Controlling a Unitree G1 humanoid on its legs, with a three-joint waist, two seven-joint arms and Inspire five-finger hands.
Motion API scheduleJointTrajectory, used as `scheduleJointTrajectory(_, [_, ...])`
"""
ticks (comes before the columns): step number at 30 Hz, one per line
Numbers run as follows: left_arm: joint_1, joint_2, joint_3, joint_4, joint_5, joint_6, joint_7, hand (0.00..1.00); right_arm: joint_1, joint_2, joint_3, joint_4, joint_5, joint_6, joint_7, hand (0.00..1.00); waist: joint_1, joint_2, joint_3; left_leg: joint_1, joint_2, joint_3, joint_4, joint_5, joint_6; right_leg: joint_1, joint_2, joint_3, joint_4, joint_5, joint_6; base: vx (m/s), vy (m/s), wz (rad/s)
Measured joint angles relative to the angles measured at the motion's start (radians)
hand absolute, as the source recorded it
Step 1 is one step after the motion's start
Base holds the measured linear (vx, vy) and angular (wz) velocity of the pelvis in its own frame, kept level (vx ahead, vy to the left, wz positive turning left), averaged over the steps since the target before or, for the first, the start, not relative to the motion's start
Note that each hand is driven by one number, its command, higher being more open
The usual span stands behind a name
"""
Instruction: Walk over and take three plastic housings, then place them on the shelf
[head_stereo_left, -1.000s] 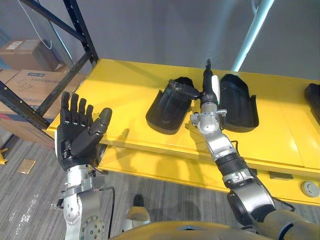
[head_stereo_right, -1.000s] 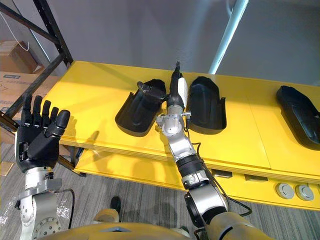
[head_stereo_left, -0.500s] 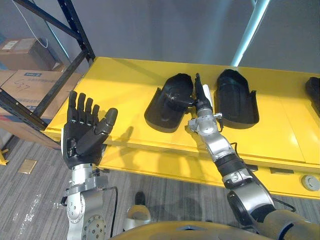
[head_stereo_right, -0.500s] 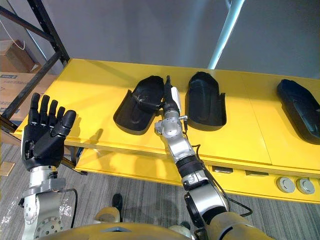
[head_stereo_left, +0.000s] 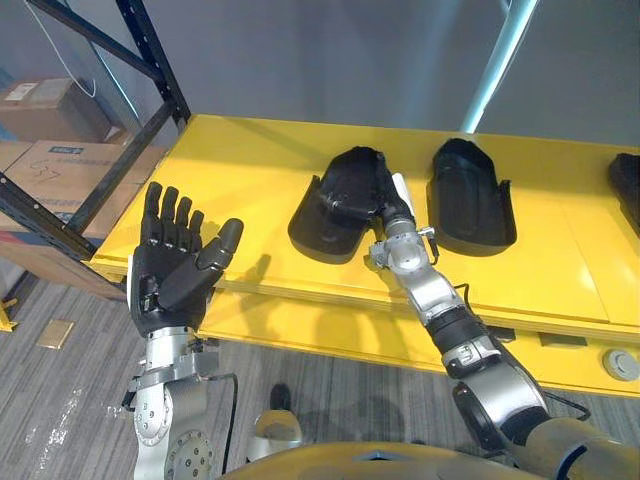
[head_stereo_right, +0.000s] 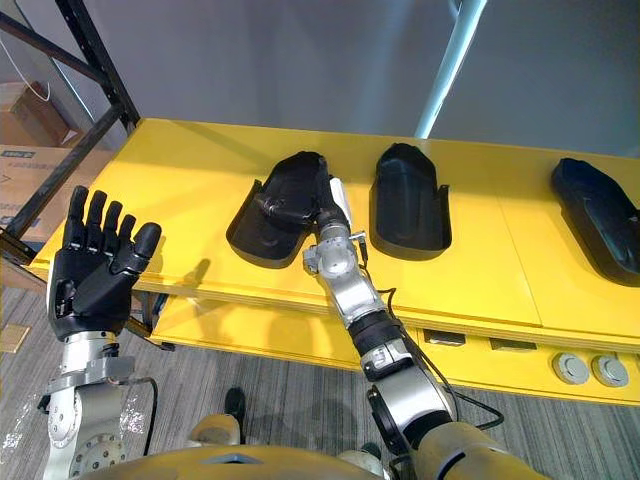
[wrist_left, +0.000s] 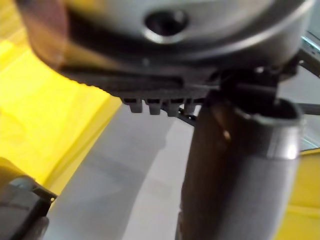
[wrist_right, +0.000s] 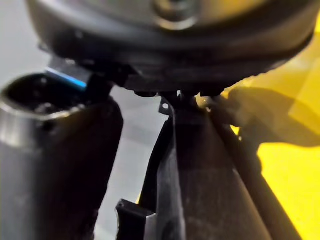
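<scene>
**Since a second ago:** the right hand (head_stereo_left: 392, 205) was seen standing upright in the gap on the left of the middle housing (head_stereo_left: 470, 195). It is now tipped down onto the first housing (head_stereo_left: 325, 215), which lies just left of the middle one. Only a strip of that gap is now shown as bare yellow worktop (head_stereo_left: 230, 170). The left hand (head_stereo_left: 170, 275) is still held up, palm toward the head camera, with its fingers spread and straight and nothing in them. It is well to the left of the middle housing and off the worktop's front edge.

**Hard to make out:** the right hand's dark fingers are lost against the dark shell, so it cannot be told whether they are clamped on it or only laid over it. In the right wrist view large, blurred black parts of the shell are seen close past the hand. The third housing (head_stereo_right: 600, 225), well to the right of the middle housing, is cut off at the picture's edge.

**Edges and room:** open yellow surface is seen between the middle and third housings. More is seen beyond the first housing, out to the worktop's left corner. Past that corner a black rack (head_stereo_left: 150, 50) is seen, with cardboard boxes (head_stereo_left: 60, 165) behind it. A pale blue pole (head_stereo_left: 500, 60) rises behind the middle housing.
</scene>
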Motion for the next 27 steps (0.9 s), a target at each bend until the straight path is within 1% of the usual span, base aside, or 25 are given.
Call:
scheduleJointTrajectory(7, [0.000,-0.001,0.001,0.001,0.000,0.000,0.000,1.00,-0.049,0.010,0.011,0.073,0.006,-0.033,-0.001,1.00,0.006,0.001,0.000,0.001,0.000,-0.001,0.000,0.000,0.000,0.002,0.000,-0.001,0.000,0.002,0.003,0.00,0.000,0.00])
scheduleJointTrajectory(12, [0.000,-0.001,0.002,0.021,0.000,0.000,0.001,1.00,-0.066,0.009,0.011,0.108,0.007,-0.051,0.000,1.00,0.022,0.006,-0.001,0.001,0.000,-0.006,0.000,0.002,-0.001,0.005,0.000,-0.006,0.000,0.002,0.004,0.00,0.000,0.01])
scheduleJointTrajectory(20, [0.000,-0.001,0.001,0.049,0.000,0.000,0.000,1.00,-0.121,0.000,0.011,0.157,0.016,-0.053,0.002,1.00,0.026,0.015,-0.001,-0.004,-0.001,-0.020,0.000,0.007,0.001,0.011,0.002,-0.020,0.000,0.001,0.002,0.00,0.000,0.05])
scheduleJointTrajectory(24, [0.000,-0.001,0.000,0.050,0.000,0.000,0.000,1.00,-0.124,0.000,0.011,0.157,-0.006,-0.061,-0.032,1.00,0.027,0.016,0.000,-0.006,-0.001,-0.023,0.002,0.008,0.001,0.011,0.002,-0.023,0.000,0.002,0.002,-0.01,0.002,0.02])
scheduleJointTrajectory(27, [0.000,0.000,-0.005,0.057,0.000,0.000,0.000,1.00,-0.125,-0.010,0.009,0.149,-0.060,-0.113,-0.088,1.00,0.025,0.016,-0.001,-0.006,-0.001,-0.023,0.002,0.008,0.001,0.011,0.002,-0.022,-0.001,0.003,0.004,0.00,0.000,0.00])
